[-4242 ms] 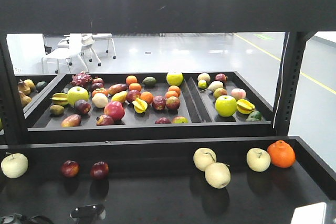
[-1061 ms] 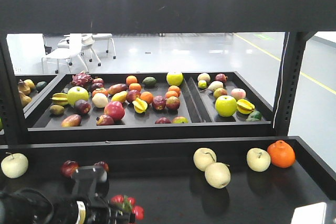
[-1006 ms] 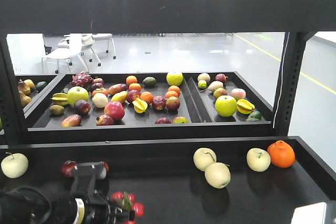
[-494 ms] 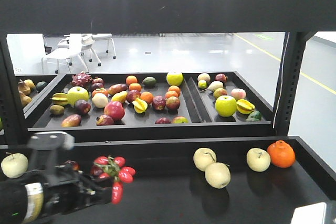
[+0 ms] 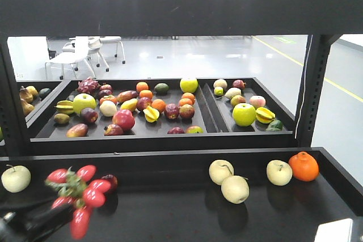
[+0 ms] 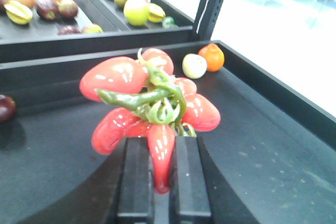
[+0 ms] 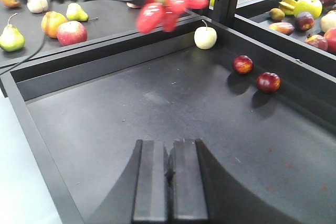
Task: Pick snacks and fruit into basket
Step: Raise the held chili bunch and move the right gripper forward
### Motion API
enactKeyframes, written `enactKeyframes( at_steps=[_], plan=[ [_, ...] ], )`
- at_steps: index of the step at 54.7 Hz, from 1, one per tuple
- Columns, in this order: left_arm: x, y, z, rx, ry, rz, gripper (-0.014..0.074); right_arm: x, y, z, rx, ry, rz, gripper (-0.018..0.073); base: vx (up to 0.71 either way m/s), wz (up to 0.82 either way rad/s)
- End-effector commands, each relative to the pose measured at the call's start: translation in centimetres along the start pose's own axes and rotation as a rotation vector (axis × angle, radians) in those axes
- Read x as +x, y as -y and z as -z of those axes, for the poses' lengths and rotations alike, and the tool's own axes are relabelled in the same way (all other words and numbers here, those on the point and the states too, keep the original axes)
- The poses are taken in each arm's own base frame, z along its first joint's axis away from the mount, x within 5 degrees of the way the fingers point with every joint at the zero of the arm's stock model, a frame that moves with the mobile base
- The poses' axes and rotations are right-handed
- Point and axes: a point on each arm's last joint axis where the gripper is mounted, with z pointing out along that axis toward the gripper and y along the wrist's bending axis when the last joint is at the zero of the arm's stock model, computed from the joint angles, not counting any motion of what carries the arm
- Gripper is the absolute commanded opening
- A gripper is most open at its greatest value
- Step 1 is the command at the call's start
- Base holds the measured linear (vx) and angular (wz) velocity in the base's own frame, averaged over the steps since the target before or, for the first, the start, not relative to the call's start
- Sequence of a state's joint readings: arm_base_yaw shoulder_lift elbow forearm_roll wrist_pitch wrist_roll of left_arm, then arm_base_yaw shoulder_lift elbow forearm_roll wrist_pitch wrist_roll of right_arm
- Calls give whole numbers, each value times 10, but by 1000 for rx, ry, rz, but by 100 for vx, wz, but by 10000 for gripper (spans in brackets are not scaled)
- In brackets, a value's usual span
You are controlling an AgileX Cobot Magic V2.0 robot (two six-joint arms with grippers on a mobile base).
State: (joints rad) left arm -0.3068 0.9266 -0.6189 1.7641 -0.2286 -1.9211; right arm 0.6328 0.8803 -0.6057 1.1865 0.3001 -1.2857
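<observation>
Left gripper [image 6: 161, 153] pinches the red pepper bunch [image 6: 149, 98] upright above its jaws; basket unseen, right gripper [image 7: 169, 148] closed empty

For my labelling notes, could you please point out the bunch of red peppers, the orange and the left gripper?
bunch of red peppers [image 6: 113, 77]: left wrist view, upper-left pepper.
orange [image 5: 304, 166]: front view, middle of its skin.
left gripper [image 6: 161, 153]: left wrist view, midway between its fingertips.
</observation>
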Motion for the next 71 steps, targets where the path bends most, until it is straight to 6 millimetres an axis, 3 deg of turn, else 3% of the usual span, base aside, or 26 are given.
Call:
enactKeyframes(
  at_steps=[1, 12, 24, 40, 53, 71],
  plan=[
    [-1, 2, 14, -20, 42, -63, 1, -13, 3, 4, 26, 50, -6, -8, 0, 0],
    [13, 1, 32, -39, 67, -65, 1, -13, 3, 4, 26, 50, -6, -8, 0, 0],
    [14, 2, 37, -42, 88, -68, 1, -14, 7, 4, 74, 68, -19, -8, 0, 0],
    [14, 3, 37, -32, 83, -67, 2, -17, 32, 3, 332, 129, -132, 7, 0, 0],
    [14, 3, 37, -32, 83, -67, 3, -13, 54, -11, 523, 90, -107, 54, 0, 0],
    [14, 3, 37, -33, 83, -66, 3, -40, 74, -39, 626, 90, -6, 180, 0, 0]
  ],
)
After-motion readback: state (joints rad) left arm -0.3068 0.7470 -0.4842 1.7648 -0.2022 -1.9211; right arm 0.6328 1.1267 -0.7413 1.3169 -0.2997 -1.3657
